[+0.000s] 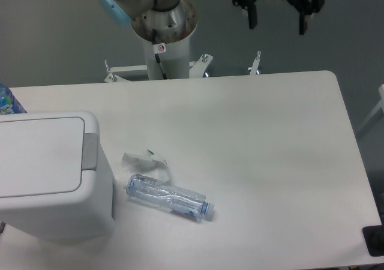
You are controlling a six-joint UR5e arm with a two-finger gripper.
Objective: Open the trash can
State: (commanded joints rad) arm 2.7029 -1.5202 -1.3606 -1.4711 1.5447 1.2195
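The trash can stood at about nine o'clock on the white bench, at its left edge, with the flat lid lying closed and the grey push tab on the lid's right side. Just beside the can, toward five o'clock from the tab, a crushed clear plastic bottle lay on its side, and a torn label lay near it. The end effector hung at about one o'clock, high behind the far bench edge, well apart from the can, with its fingers spread and pinching nothing. The arm's base column stood at twelve o'clock.
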